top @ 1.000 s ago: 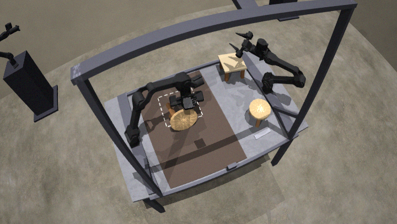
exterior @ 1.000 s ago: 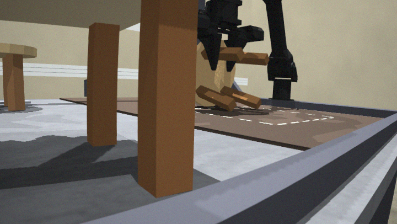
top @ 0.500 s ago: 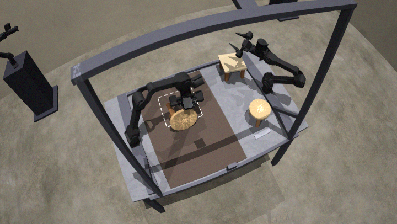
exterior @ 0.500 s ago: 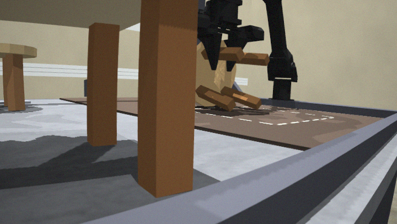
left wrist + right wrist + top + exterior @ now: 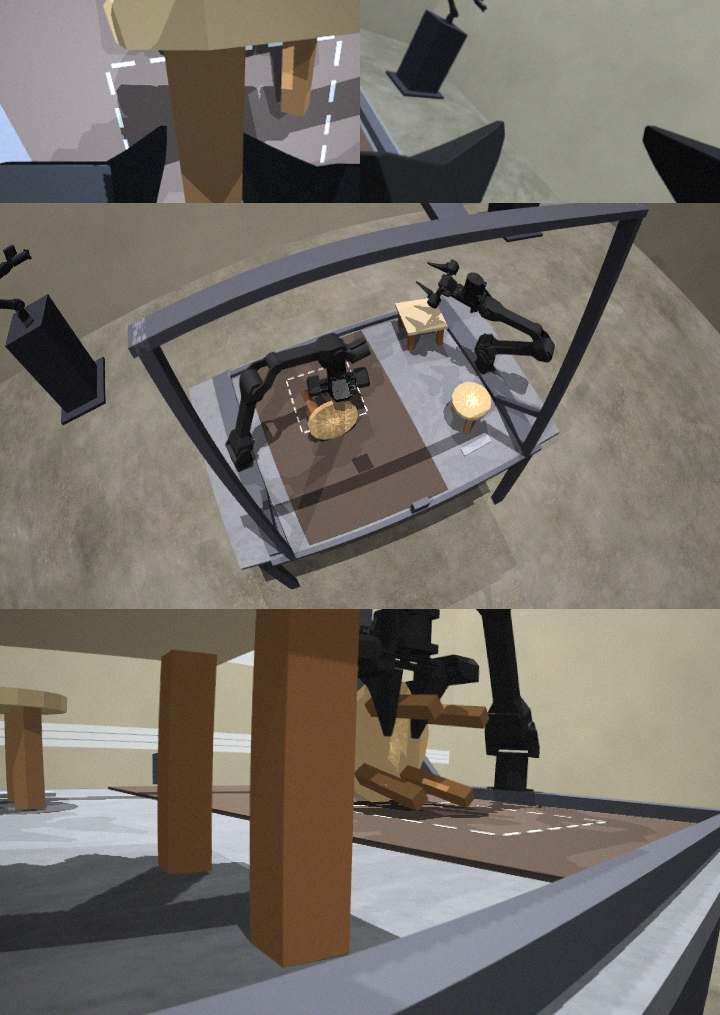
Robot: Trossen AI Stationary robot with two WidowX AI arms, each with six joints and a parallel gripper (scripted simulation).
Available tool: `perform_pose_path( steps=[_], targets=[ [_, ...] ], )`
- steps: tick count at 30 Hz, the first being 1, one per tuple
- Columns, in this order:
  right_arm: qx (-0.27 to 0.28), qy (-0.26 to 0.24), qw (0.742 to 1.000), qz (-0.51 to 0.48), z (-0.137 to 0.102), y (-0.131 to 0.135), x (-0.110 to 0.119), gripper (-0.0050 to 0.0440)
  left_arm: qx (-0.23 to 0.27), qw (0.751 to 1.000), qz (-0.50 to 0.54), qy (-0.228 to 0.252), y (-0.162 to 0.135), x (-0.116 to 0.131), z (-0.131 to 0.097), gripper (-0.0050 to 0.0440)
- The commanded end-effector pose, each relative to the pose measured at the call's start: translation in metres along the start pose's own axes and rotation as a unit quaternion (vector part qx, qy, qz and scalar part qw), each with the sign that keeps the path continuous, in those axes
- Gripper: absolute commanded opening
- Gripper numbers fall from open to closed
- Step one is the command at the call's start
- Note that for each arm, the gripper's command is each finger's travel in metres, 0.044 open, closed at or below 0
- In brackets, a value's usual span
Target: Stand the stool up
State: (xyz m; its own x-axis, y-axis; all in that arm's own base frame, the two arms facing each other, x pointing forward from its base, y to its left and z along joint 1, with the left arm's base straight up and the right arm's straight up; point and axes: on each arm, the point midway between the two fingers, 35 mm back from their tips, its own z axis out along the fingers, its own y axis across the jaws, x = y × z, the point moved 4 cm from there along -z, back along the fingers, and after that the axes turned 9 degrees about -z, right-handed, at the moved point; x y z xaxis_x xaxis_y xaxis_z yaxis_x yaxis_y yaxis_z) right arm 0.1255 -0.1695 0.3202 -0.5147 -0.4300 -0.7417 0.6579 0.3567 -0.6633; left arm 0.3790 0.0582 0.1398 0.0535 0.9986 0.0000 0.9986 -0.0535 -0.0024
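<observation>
Target item: the knocked-over stool [image 5: 332,419] [image 5: 395,755] [image 5: 235,23], round seat, four legs. It lies on its side on the brown mat [image 5: 403,470] [image 5: 504,856] [image 5: 54,91], the seat standing steeply on its rim and the legs projecting sideways. In the top view the seat overlaps one border of the dashed rectangle [image 5: 294,405] [image 5: 504,833] [image 5: 111,83]; a visible leg extends over the marked area. Upright position: not reached.

Left gripper [image 5: 340,389] [image 5: 401,735] [image 5: 204,129]: directed downward at the stool, fingers parted partway, one upper leg [image 5: 413,707] [image 5: 205,100] between them. The wrist view shows a gap on one side of the leg — the fingers straddle it without clamping. Contact on the other side cannot be determined.

Right gripper [image 5: 423,273] [image 5: 573,124]: released, fingers wide apart, nothing between them. In the top view it appears beside and partly over the square-topped stool [image 5: 421,311] [image 5: 317,810], its fingers directed away from the mat.

Surrounding items: the square-topped stool and a smaller round stool [image 5: 471,399] [image 5: 30,702] stand upright off the mat. A flat white bar [image 5: 475,445] lies near the round one — well apart from the target stool
</observation>
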Motion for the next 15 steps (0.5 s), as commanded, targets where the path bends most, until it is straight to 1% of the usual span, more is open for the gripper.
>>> perform_pose_path(
  steps=[1, 4, 5, 15],
  targets=[
    [0.005, -0.007, 1.000, 0.001, -0.0012, -0.0043, -0.0048, 0.0400, -0.021, 1.000, 0.002, 0.003, 0.0040, -0.0002, -0.0124, 0.0176],
    [0.005, -0.007, 1.000, 0.001, -0.0012, -0.0043, -0.0048, 0.0400, -0.021, 1.000, 0.002, 0.003, 0.0040, -0.0002, -0.0124, 0.0176],
    [0.005, -0.007, 1.000, 0.001, -0.0012, -0.0043, -0.0048, 0.0400, -0.021, 1.000, 0.002, 0.003, 0.0040, -0.0002, -0.0124, 0.0216],
    [0.005, -0.007, 1.000, 0.001, -0.0012, -0.0043, -0.0048, 0.0400, -0.021, 1.000, 0.002, 0.003, 0.0040, -0.0002, -0.0125, 0.0216]
  ],
)
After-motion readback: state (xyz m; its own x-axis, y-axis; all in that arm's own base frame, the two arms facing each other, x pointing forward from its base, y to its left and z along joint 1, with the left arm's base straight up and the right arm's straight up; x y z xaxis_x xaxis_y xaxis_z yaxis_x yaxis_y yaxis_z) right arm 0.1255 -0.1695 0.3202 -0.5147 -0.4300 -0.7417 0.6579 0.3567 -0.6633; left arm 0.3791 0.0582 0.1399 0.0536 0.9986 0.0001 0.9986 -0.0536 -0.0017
